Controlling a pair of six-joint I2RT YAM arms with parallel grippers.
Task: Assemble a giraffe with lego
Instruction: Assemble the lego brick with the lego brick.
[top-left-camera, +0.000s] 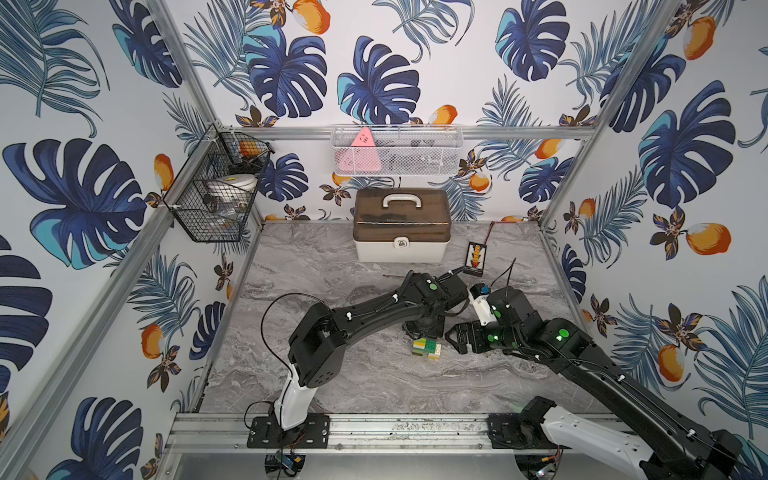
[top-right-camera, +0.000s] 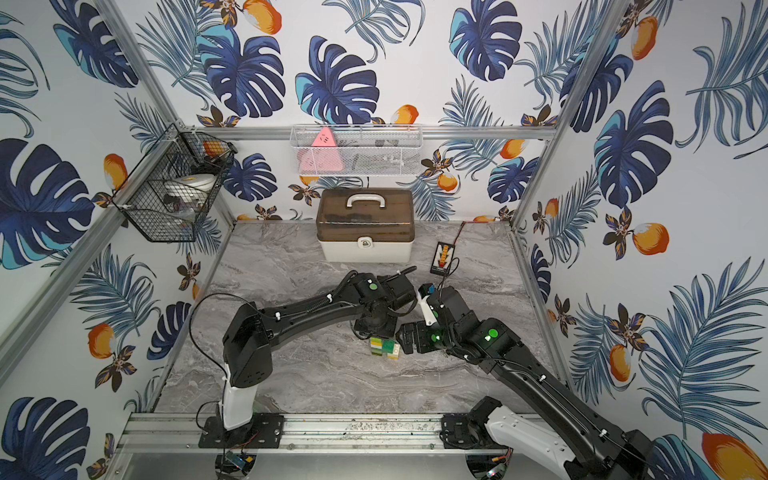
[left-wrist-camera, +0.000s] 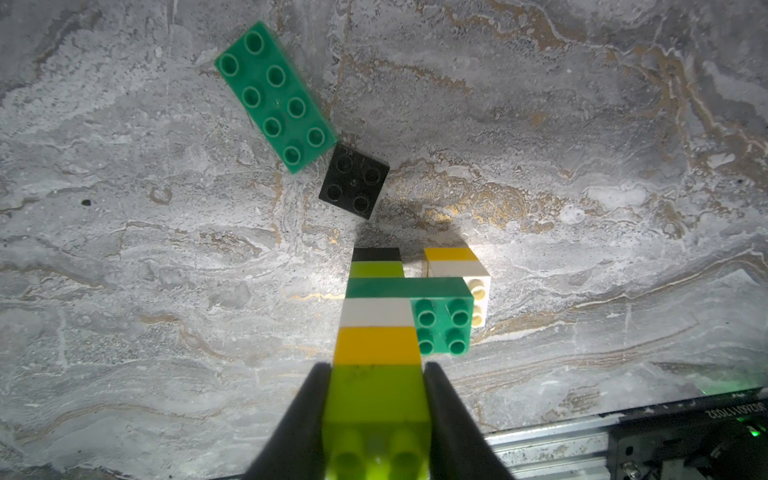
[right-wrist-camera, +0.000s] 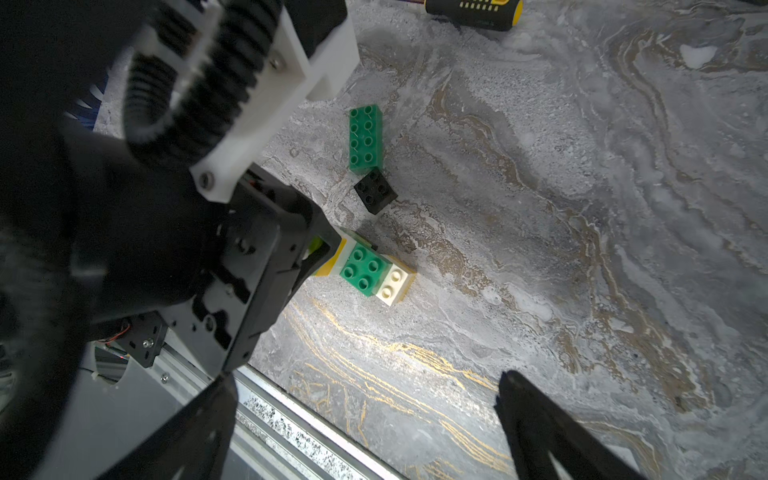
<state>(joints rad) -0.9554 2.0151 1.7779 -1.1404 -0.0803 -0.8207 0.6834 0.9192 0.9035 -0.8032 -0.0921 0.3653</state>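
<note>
The giraffe is a striped column of lime, yellow, white, dark green, lime and black, with a white-and-yellow stack under the free end of its dark green crosspiece. It is low at the marble table, and I cannot tell whether it rests there. My left gripper is opening around its lime end brick. Both top views show the giraffe just below that wrist. Loose lego lies beyond it: a long dark green brick touching a black square brick. My right gripper stands open and empty, to the right of the giraffe.
A black-and-yellow screwdriver handle lies past the loose bricks. A white toolbox with a brown lid stands at the back, a small black card to its right. A metal rail runs along the table's front edge.
</note>
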